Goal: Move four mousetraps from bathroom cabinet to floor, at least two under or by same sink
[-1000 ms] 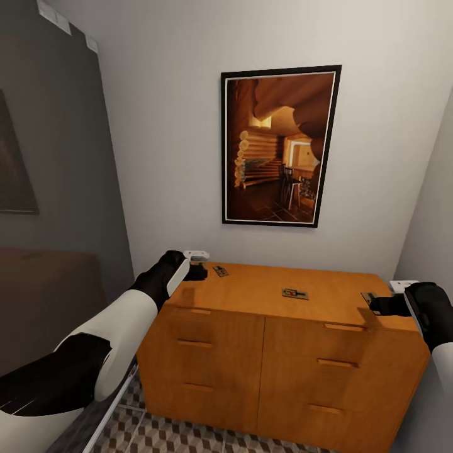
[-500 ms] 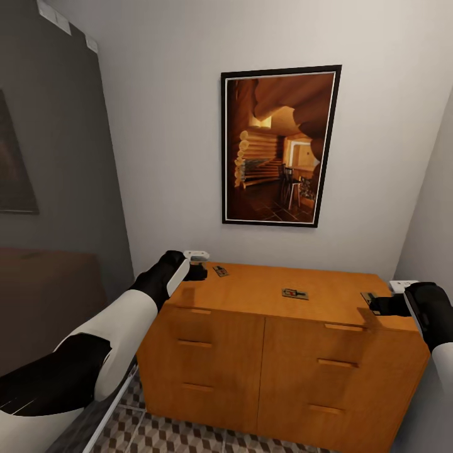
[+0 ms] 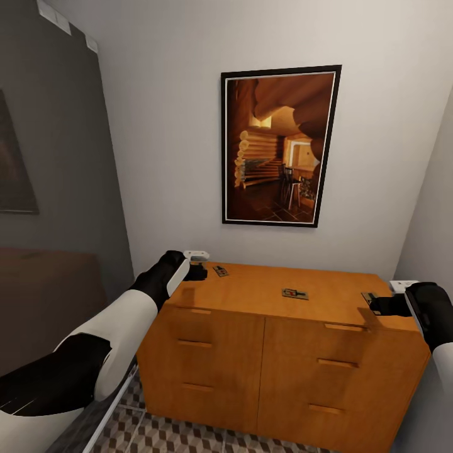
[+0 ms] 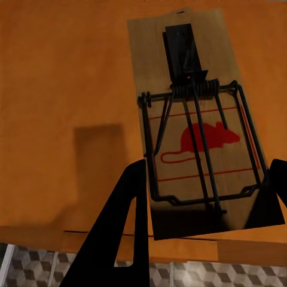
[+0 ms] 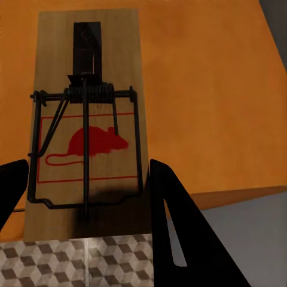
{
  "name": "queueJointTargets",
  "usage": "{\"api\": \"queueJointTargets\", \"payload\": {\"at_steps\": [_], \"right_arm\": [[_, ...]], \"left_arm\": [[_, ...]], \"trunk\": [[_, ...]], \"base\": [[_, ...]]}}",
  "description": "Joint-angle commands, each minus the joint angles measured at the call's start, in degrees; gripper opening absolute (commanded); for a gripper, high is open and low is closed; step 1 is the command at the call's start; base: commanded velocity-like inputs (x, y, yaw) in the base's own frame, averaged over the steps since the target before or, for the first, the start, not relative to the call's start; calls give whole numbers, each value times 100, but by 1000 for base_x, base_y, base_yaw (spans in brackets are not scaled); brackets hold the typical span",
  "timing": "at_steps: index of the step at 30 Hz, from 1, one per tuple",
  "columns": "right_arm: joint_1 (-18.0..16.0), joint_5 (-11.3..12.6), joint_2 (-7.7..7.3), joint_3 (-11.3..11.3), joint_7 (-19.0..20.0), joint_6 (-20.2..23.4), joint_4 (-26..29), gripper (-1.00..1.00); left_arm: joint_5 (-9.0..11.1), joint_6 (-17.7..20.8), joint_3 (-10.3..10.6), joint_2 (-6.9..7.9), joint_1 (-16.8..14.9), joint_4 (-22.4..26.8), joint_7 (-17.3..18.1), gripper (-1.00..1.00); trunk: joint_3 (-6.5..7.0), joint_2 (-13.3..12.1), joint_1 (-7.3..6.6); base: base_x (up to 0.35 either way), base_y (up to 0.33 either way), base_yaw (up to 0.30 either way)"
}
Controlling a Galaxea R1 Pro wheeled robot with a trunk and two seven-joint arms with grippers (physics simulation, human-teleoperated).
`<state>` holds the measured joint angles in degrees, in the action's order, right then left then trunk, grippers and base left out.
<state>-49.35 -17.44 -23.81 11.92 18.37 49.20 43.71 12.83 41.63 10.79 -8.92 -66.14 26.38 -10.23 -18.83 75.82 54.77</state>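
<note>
Above the cabinet (image 3: 277, 296) top, a mousetrap (image 4: 197, 128) at the left edge is gripped by the left tool (image 4: 203, 197), another (image 5: 86, 119) at the right edge by the right tool (image 5: 86, 197). Light, stiff boards are judged best pinched across their bare edges, clear of the wire.

A mousetrap (image 5: 89, 125) is held above the orange cabinet (image 5: 203, 101), its near end hiding part of the cabinet's front edge. It is a tan board with a red mouse print, dark wire bars, a coiled spring and a black plate at the far end. Two black fingers (image 5: 179, 227) flank its near end, gripping it from either side. Cube-patterned floor (image 5: 72, 263) shows below the edge.
</note>
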Motion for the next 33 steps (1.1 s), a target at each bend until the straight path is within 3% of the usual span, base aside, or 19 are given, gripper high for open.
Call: {"api": "queueJointTargets", "payload": {"at_steps": [1, 33], "right_arm": [[-4, -49, 4, 12, 35, 19, 6, -100], [-5, -43, 8, 16, 30, 16, 6, -100]], "left_arm": [[53, 21, 37, 4, -4, 7, -44, -100], [52, 21, 37, -4, -4, 7, -49, -100]], "trunk": [[-8, 4, 0], [-8, 4, 0]], "base": [[0, 0, 0], [0, 0, 0]]}}
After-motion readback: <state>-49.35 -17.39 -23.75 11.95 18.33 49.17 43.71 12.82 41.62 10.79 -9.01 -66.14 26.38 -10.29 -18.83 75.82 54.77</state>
